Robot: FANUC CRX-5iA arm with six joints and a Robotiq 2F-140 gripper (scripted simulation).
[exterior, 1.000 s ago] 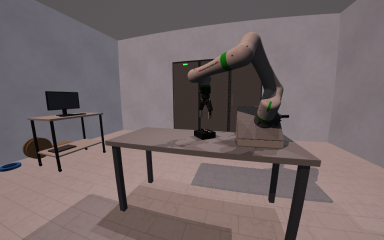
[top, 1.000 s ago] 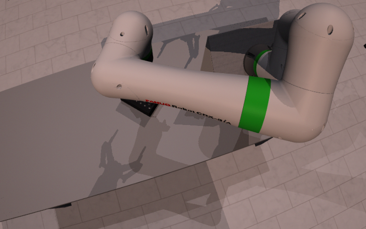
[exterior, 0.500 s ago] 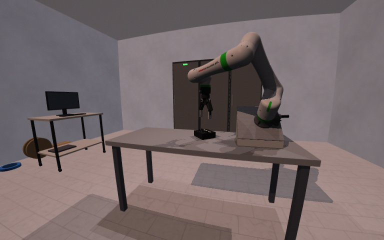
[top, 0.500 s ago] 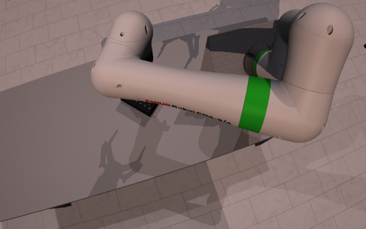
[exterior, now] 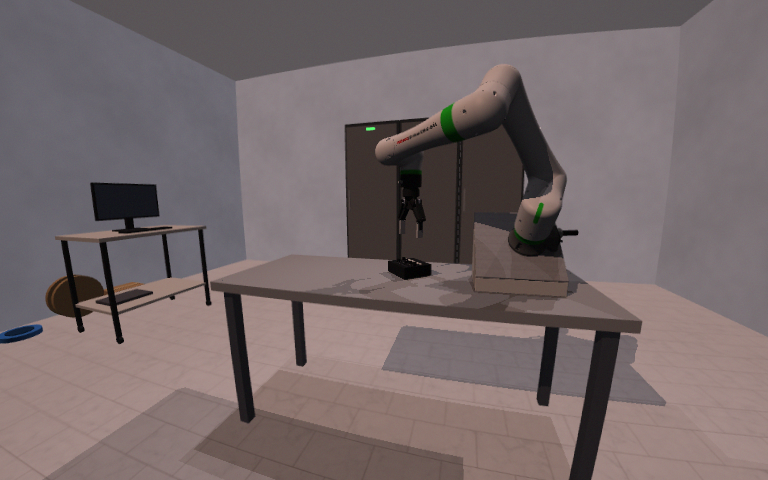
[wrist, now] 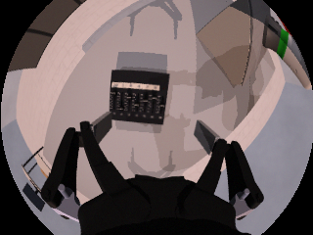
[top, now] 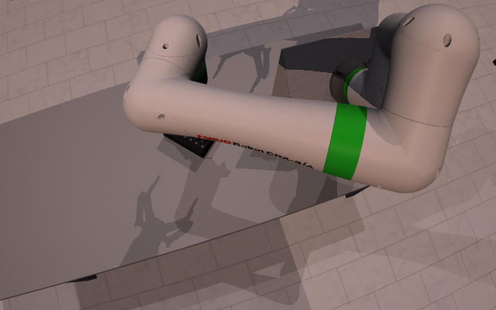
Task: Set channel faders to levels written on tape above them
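Note:
The lighting desk [exterior: 408,267] [wrist: 137,98] is a small black box standing flat on the grey table [exterior: 294,280] [top: 54,164]. In the wrist view it shows a pale tape strip along its far edge and a row of several faders below it; the written levels and cap positions are too small to read. In the top view only a corner of the desk [top: 194,144] shows under the arm. My gripper [exterior: 411,228] [wrist: 154,123] hangs open and empty well above the desk, fingers spread wide.
The arm's base stands on a tan block [exterior: 518,274] on the table to the right of the desk. A side table with a monitor [exterior: 124,203] stands far left, and a dark cabinet [exterior: 373,186] stands behind.

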